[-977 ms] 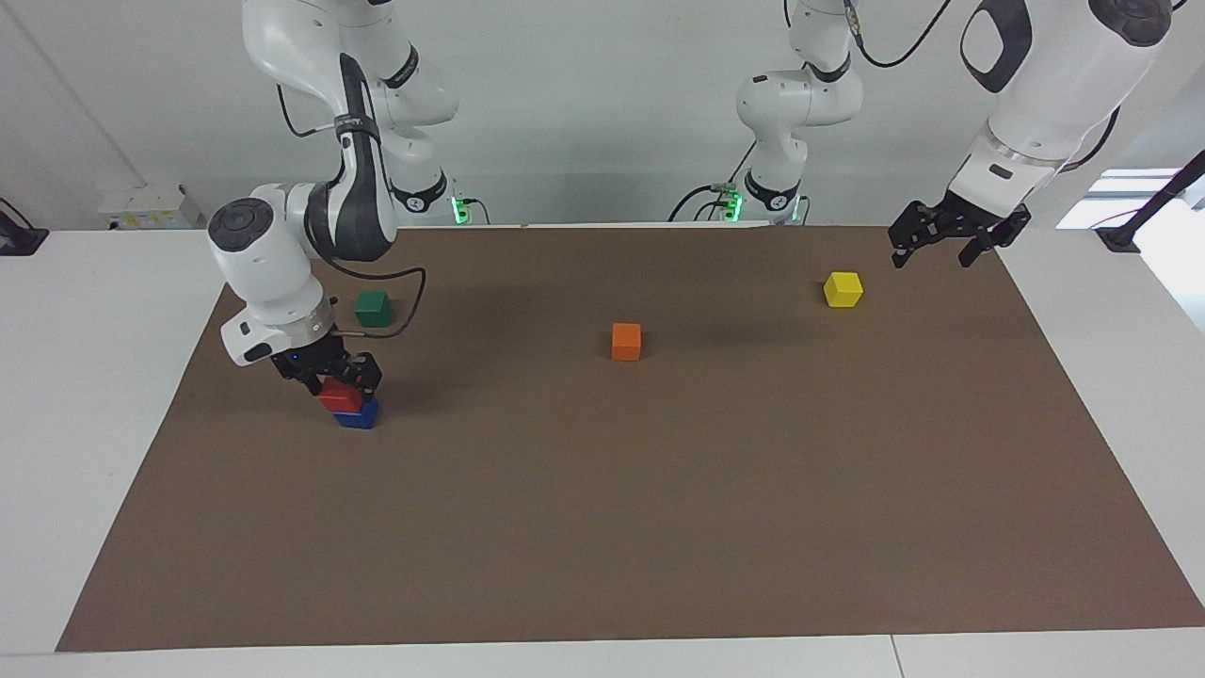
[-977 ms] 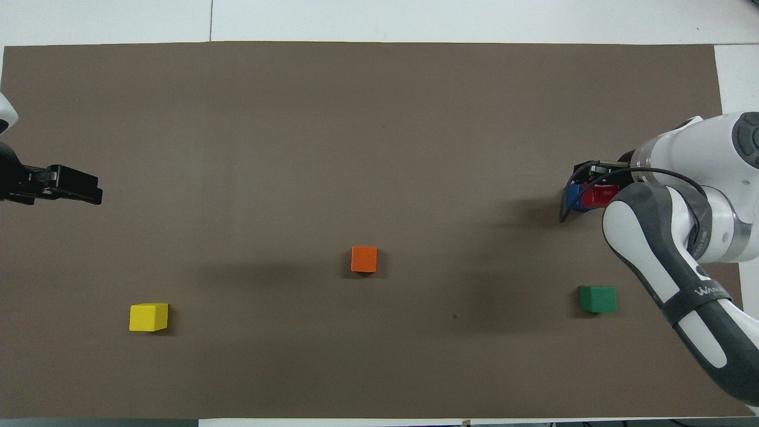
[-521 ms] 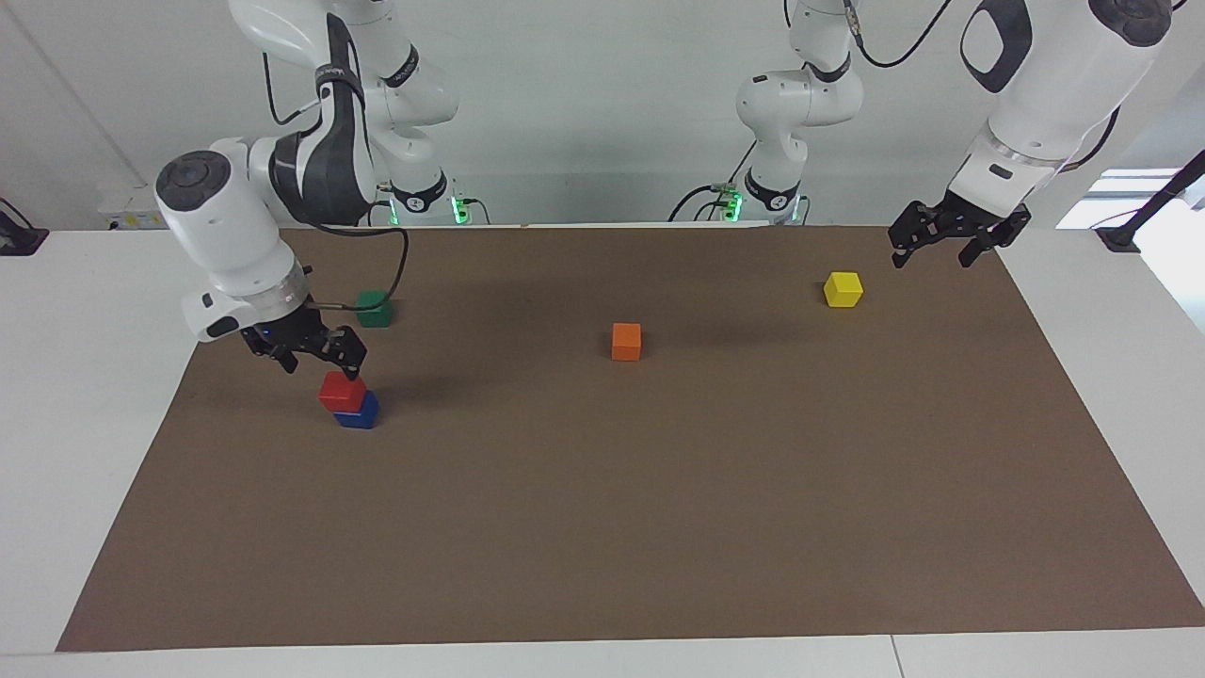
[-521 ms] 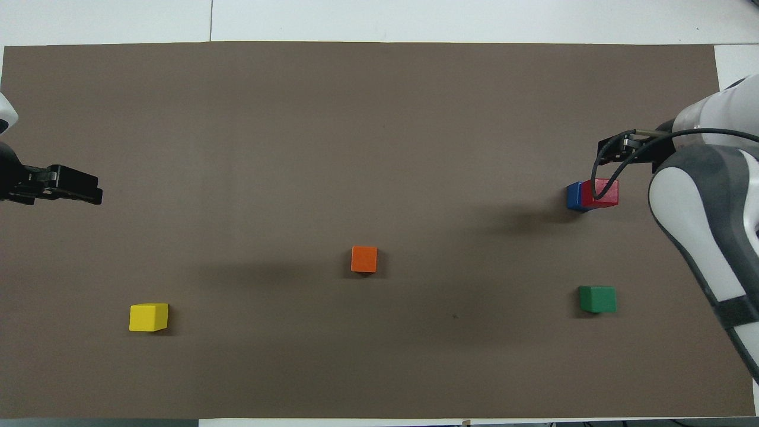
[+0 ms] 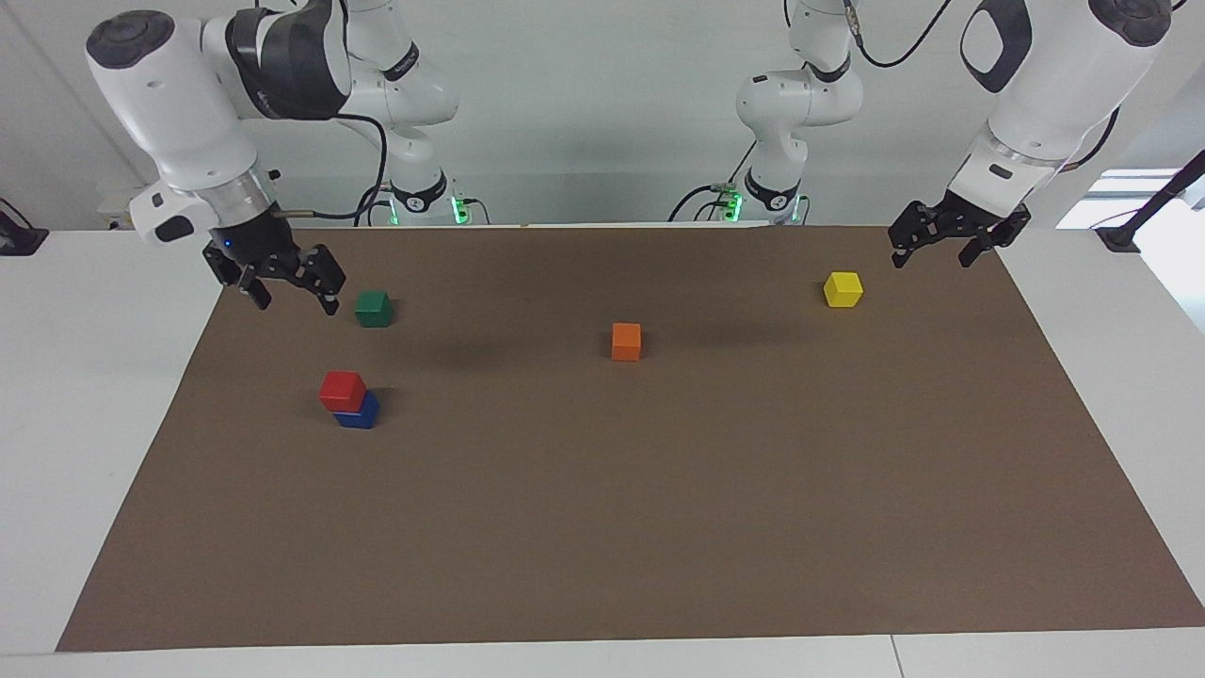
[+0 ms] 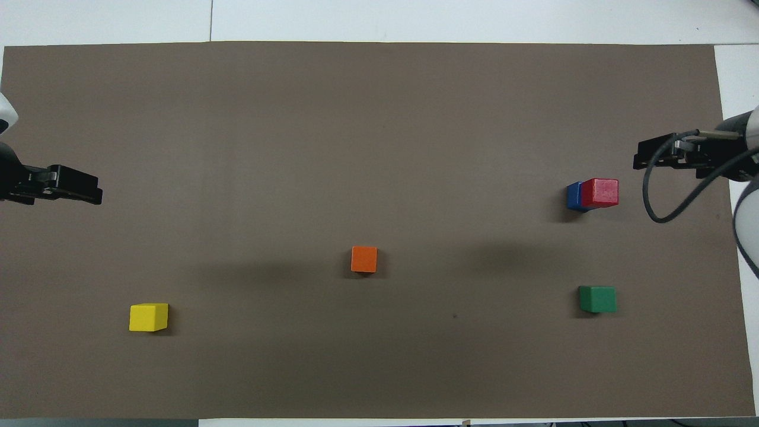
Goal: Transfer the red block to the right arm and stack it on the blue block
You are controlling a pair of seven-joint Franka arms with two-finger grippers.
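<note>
Brown matting covers the bench [image 5: 602, 527]. Scanning the facing view: right gripper [image 5: 282, 282] hangs with empty, spread jaws; at its five o'clock the red block [image 5: 341, 390] sits skewed on the blue block [image 5: 361, 411], which we fear could topple. Left gripper [image 5: 946, 243] waits, jaws wide.

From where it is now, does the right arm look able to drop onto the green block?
Probably yes. The right gripper hangs open, raised beside the green block, with nothing between them; the red block stacked on the blue block stands clear.
</note>
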